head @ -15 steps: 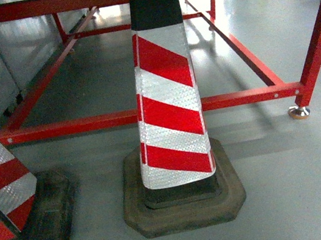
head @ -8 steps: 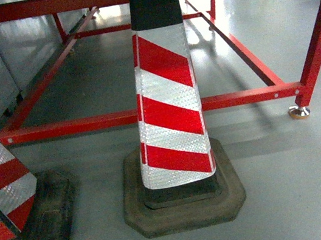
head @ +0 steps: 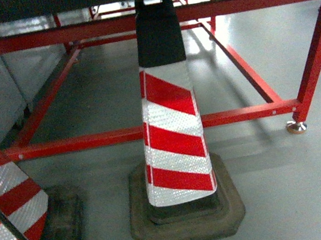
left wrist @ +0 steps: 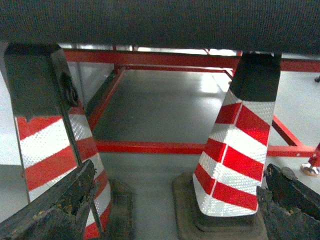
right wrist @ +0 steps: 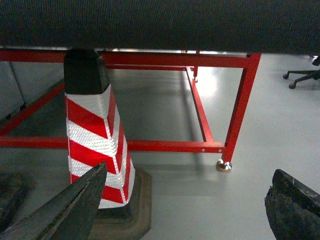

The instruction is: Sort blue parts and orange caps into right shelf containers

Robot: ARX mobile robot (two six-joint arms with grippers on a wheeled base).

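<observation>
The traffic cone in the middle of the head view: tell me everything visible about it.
The traffic cone stands upright on the grey floor, in front of the red metal frame's lower bar. Its body carries slanted red and white reflective stripes below a plain black top section; its tip is hidden. The dark, worn-looking octagonal base sits flat. Nothing touches it except the floor.

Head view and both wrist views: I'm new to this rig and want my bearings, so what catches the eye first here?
A red-and-white striped traffic cone stands on the grey floor dead centre, on a dark base. A second cone is cut off at the left edge. Behind them runs a red metal frame, and a dark surface spans the top of every view. No blue crates show.
</observation>
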